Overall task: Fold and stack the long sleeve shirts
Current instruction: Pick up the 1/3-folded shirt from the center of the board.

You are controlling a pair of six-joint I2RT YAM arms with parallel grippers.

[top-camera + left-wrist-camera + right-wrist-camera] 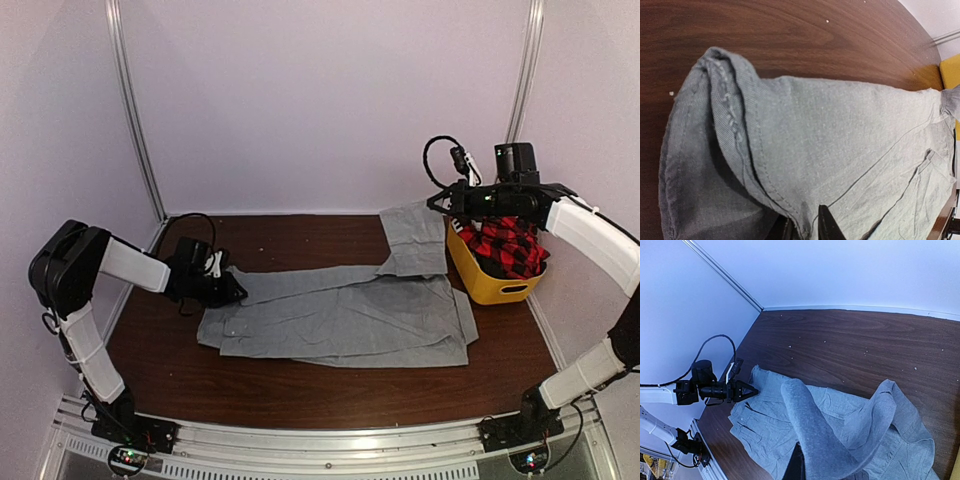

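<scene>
a grey shirt (340,320) lies spread across the middle of the dark wooden tabletop (300,385), its body flat and creased. one sleeve runs out toward the left arm. another part of it is pulled up off the wood at the far right corner.

the left jaws sit low at the shirt's left end, just above the tabletop. in the left wrist view the cloth (840,140) bunches into a rolled, stitched hem that passes between the two dark fingers (827,227). they stand close on either side of it, but whether they already pinch the fabric cannot be told.

the right jaws, raised over the right rear of the tabletop, are pressed together on the grey shirt. a strip of fabric hangs from them down to the rest of the garment. the right wrist view shows that strip (810,435) climbing in a loop beside one finger (796,467), with the left arm low at the shirt's far end.

just right of the grey shirt, close to its edge, stands a yellow tub (490,285). it holds a crumpled red-and-black plaid shirt (510,248), directly under the right arm.
</scene>
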